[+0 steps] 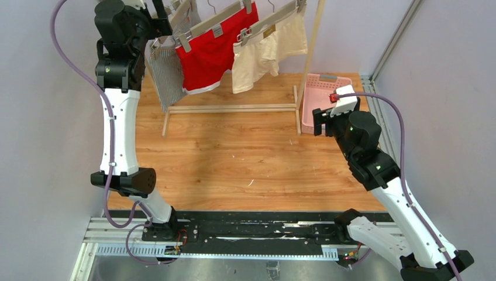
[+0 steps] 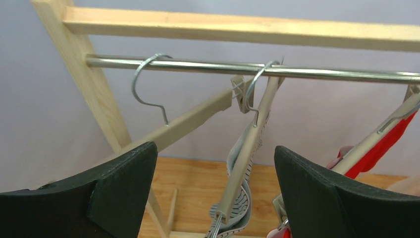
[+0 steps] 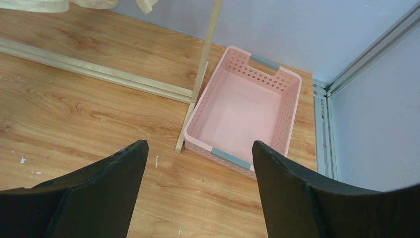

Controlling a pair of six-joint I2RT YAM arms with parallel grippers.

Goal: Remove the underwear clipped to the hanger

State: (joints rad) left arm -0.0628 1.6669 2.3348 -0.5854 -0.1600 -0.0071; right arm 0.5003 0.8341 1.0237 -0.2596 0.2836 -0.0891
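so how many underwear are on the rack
3: grey striped pair at the left, red pair in the middle, cream pair on the right; none seems hidden.

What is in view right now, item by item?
grey striped briefs: one, grey, hanging at rack's left end
red briefs: one, red, white trim, middle
cream briefs: one, cream, right
hangers: at least three, beige, on the metal rail
rack: one, pale wood, far side of table
basket: one, pink, empty, right of rack
left gripper: open, up by the rail
right gripper: open, near basket
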